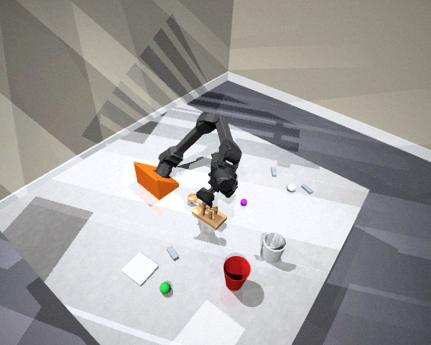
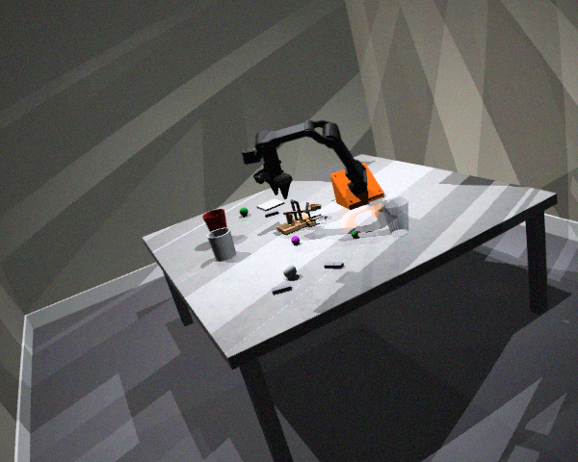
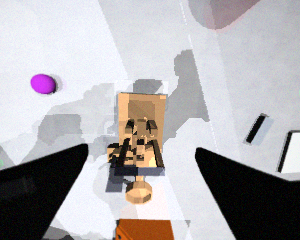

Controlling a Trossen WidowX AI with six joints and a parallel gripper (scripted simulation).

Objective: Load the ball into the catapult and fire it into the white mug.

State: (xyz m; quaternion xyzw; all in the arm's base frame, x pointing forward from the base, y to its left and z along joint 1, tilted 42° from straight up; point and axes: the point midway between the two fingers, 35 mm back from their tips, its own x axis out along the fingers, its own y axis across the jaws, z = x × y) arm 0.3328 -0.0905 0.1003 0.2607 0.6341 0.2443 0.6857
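Note:
The wooden catapult (image 1: 218, 218) (image 2: 288, 228) (image 3: 147, 107) stands on the table. Its round spoon (image 1: 192, 198) (image 2: 315, 206) (image 3: 139, 192) points toward the orange arm base and looks empty. My gripper (image 2: 279, 195) (image 3: 143, 150) is open and empty above the catapult, with the fingers wide to either side in the wrist view. The white mug (image 1: 272, 250) (image 2: 222, 244) stands upright, shaded grey. A purple ball (image 1: 243, 202) (image 2: 295, 240) (image 3: 43, 83) lies beside the catapult. A white ball (image 1: 291, 187) (image 2: 290, 271) and a green ball (image 1: 164, 287) (image 2: 243, 212) lie farther off.
A red cup (image 1: 236, 272) (image 2: 214, 218) stands near the mug. A clear tumbler (image 2: 396, 216) and a small dark green ball (image 2: 354, 233) are near the orange base (image 1: 149, 182) (image 2: 346, 191). A white tile (image 1: 140, 268) (image 2: 270, 204) and grey bars (image 1: 172, 252) (image 2: 333, 265) lie about.

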